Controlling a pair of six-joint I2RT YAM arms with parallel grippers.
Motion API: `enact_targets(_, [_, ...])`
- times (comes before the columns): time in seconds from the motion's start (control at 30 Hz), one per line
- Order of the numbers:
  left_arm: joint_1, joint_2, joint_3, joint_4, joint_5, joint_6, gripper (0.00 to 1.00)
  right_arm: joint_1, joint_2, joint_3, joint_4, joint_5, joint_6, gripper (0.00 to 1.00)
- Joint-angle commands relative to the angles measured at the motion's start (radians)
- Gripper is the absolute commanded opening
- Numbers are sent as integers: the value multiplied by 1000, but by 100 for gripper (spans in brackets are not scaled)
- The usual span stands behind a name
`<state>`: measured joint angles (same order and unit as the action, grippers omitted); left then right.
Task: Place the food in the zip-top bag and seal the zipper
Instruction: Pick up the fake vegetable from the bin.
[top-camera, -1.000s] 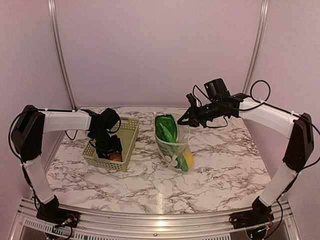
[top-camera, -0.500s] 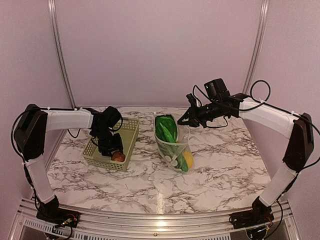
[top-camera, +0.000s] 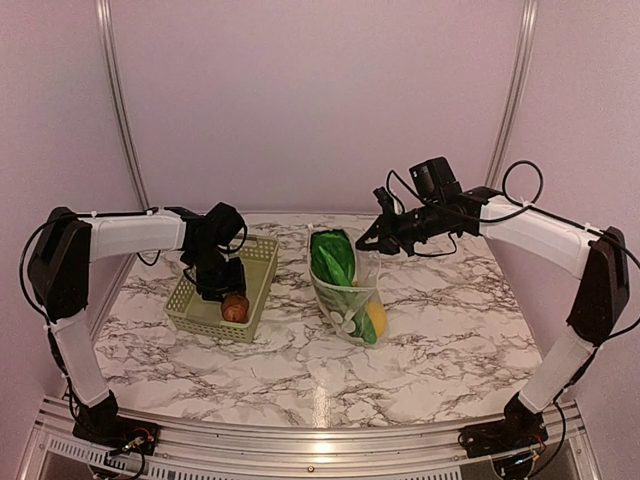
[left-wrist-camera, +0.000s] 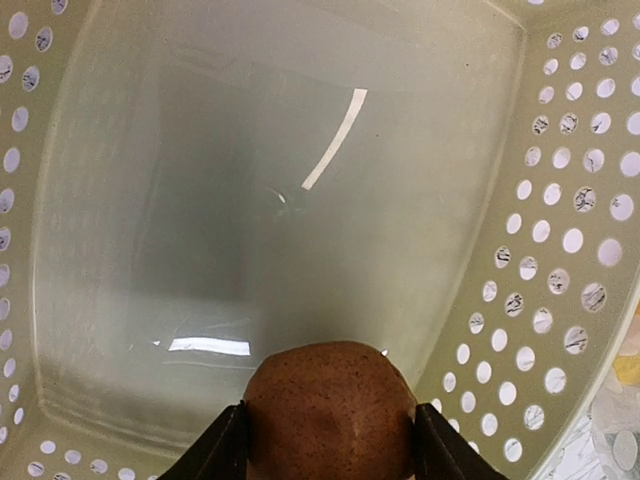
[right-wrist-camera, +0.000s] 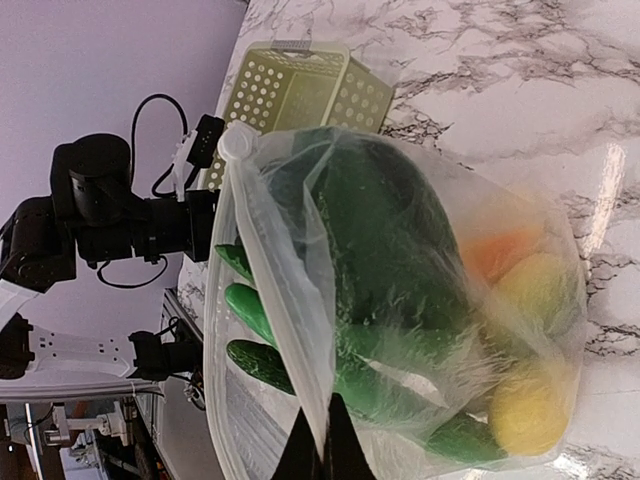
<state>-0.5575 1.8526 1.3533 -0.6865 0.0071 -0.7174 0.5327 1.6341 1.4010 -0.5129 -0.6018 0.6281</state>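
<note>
left wrist: brown round fruit (left-wrist-camera: 330, 410), clamped between part-open left jaws, over basket (left-wrist-camera: 560, 240). right jaws pinched shut on bag (right-wrist-camera: 300, 330) rim; greens (right-wrist-camera: 390, 230), lemon (right-wrist-camera: 525, 410) inside. step: likely last transfer. next: carry fruit to bag mouth.

From my seat I've got a pale green basket (top-camera: 260, 258) sitting left of centre on the white marble-look table (top-camera: 450, 330), round holes all over its walls (left-wrist-camera: 560, 200) and a glossy floor catching a light streak. Plain lilac walls (top-camera: 320, 100) behind, two aluminium posts (top-camera: 118, 100), metal rail (top-camera: 320, 440) up front.
</note>
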Motion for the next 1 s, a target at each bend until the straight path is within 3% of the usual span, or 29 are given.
enact_targets(0.0, [1,-25,30,-46,-46,33,56,3,-39,-7,-17,2,0,0])
enact_targets(0.33, [1,-137,192,-12,-109,46,51,3,-59,-11,-25,10,1,0])
enact_targets(0.67, [-41,-340,49,522,21,-43,45,4,-73,-10,-31,16,4,0])
enact_targets(0.97, [-166,-293,105,675,70,-36,45,7,-76,2,-46,20,2,0])
